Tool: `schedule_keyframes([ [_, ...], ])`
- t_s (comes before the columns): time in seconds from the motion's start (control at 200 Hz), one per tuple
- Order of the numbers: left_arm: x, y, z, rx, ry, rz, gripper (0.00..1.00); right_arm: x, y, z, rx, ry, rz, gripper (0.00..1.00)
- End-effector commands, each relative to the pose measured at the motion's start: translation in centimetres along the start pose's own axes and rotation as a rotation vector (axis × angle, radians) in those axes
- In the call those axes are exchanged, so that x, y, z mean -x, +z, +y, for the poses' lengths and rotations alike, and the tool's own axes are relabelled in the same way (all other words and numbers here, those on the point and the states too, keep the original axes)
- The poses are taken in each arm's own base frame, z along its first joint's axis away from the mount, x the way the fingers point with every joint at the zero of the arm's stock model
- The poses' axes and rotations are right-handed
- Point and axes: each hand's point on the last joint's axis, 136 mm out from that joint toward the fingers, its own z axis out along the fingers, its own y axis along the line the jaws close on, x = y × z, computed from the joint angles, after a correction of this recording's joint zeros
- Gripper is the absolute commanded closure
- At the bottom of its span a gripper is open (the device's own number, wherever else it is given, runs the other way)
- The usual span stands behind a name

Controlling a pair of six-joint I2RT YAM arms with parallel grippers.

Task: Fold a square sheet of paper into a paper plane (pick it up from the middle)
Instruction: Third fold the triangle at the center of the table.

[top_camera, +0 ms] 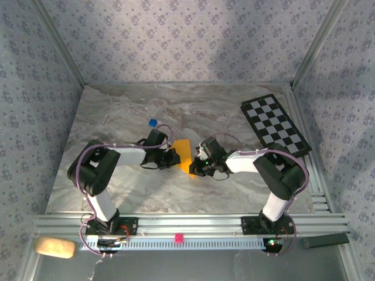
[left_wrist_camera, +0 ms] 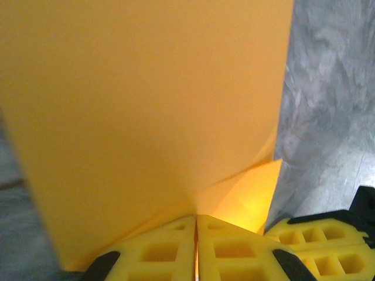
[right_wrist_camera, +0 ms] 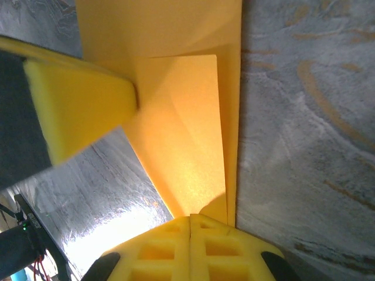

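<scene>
The sheet of paper (top_camera: 184, 153), orange-yellow and creased into a smaller angular shape, sits near the middle of the marbled bench (top_camera: 117, 117), between the two hands. Seen from above, the left hand (top_camera: 173, 157) meets its left side and the right hand (top_camera: 198, 167) its near right corner.

In the left wrist view the paper (left_wrist_camera: 146, 117) rises as a broad flap, and a lower folded layer runs down into the seam of the left hand (left_wrist_camera: 196, 249), whose yellow fingers are pressed together on that edge. In the right wrist view the paper (right_wrist_camera: 187, 129) narrows to a corner pinched by the right hand (right_wrist_camera: 190, 246), its fingers likewise squeezed onto it. One finger (right_wrist_camera: 76, 111) of the left hand touches the fold there.

A tiny blue cube (top_camera: 153, 123) lies just beyond the left arm. A black-and-white checkered board (top_camera: 274, 124) lies well apart at the far right.
</scene>
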Motion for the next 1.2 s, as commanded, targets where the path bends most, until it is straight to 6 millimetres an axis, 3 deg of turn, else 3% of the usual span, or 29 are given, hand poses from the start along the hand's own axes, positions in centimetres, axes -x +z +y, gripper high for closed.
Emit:
schedule_keyframes([
  [0.0,1.1,-0.4,4.2,0.085,-0.017,-0.042,0.9,-4.0,0.5,-5.6,-0.192,0.099,0.107,1.0],
  [0.175,2.1,-1.4,5.9,0.073,-0.049,-0.057,0.89,-4.0,0.6,-5.5,-0.188,0.098,0.111,1.0],
  [0.29,2.7,-2.1,6.0,0.065,-0.068,-0.068,0.89,-3.8,0.4,-5.2,-0.182,0.095,0.107,1.0],
  [0.61,4.3,-5.0,0.7,-0.009,-0.025,-0.158,0.81,-3.1,0.1,-4.4,-0.167,0.079,0.092,1.0],
  [0.815,2.4,-3.3,-2.0,-0.046,0.038,-0.098,0.79,-2.8,0.0,-4.0,-0.159,0.073,0.085,1.0],
  [0.91,1.9,-2.1,-1.4,-0.036,0.007,-0.062,0.83,-2.4,-0.2,-3.5,-0.144,0.067,0.076,1.0],
  [1.05,1.1,-0.3,1.1,0.036,-0.036,-0.008,0.88,-1.6,-0.6,-2.3,-0.12,0.036,0.058,1.0],
  [1.194,0.2,0.2,2.6,0.085,-0.053,0.028,0.91,0.1,-1.7,0.4,-0.061,-0.048,0.011,1.0],
])
